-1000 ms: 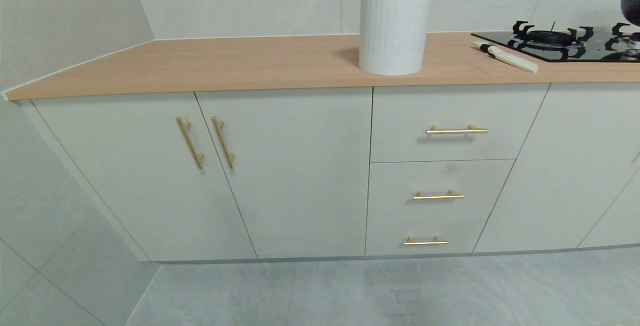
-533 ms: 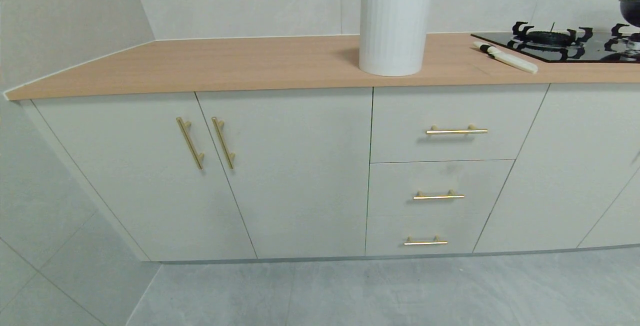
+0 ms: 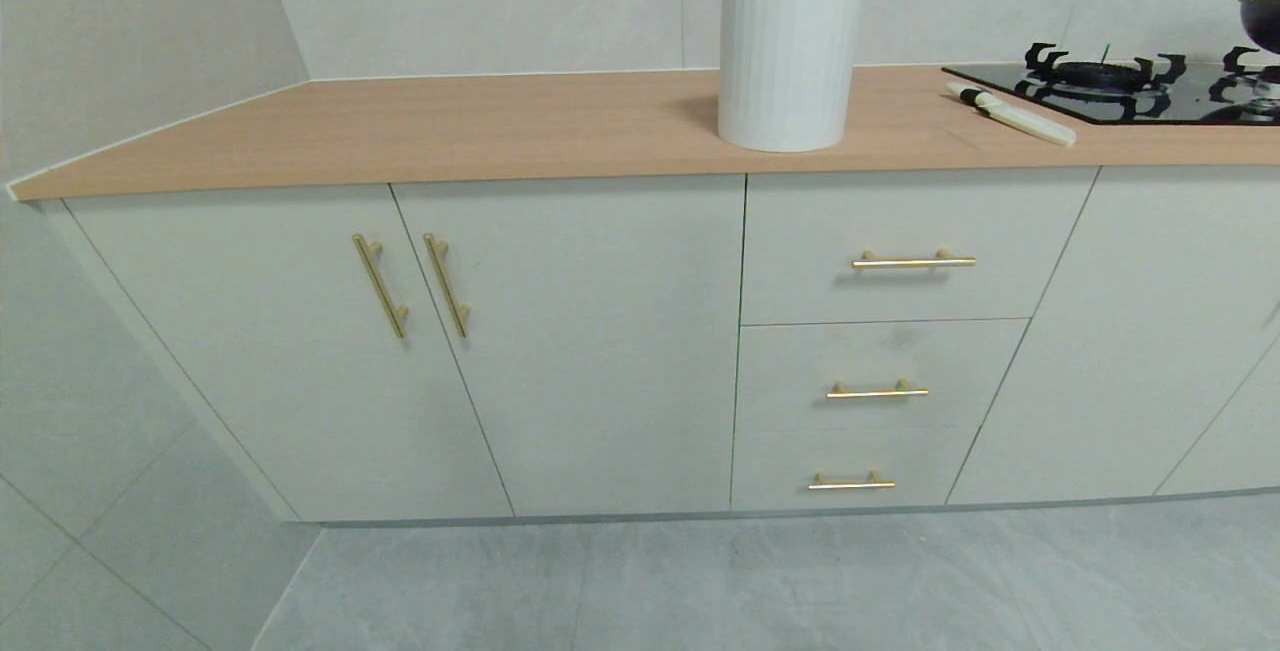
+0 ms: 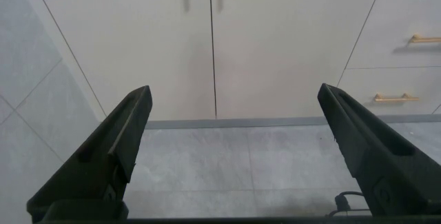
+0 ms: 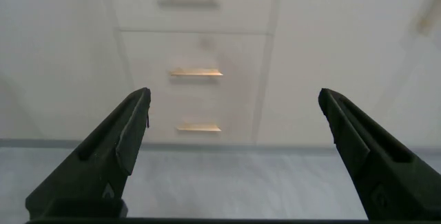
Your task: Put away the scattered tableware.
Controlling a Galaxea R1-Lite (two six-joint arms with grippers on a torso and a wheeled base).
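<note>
- Head view: we count one wooden surface [image 3: 450,131] on top of pale cabinets. One white ribbed canister [image 3: 790,41] stands upright on it.
- The task's thing we can make out is one pale utensil [image 3: 1010,113] with a dark band. It lies flat on the surface just beside the hob [image 3: 1130,101], to the right of the canister and apart from it.
- The black hob shows two grates [image 3: 1100,66], and one dark pot [image 3: 1262,21] sits at the view's right edge.
- Below are two doors [image 3: 580,331] with two upright gold handles [image 3: 380,286] side by side. To their right are three stacked drawers [image 3: 900,221], each with one level gold handle. All are closed.
- Left wrist view: the left pincer [image 4: 234,93] hangs low over the grey floor [image 4: 234,162] and points at the foot of the two doors. Its two fingers are spread wide with nothing between them. We also see two door handle ends and two drawer handles.
- Right wrist view: the right pincer [image 5: 234,96] is also low and faces the drawers, with all three drawer handles between its fingers. The two fingers are spread wide and hold nothing.
</note>
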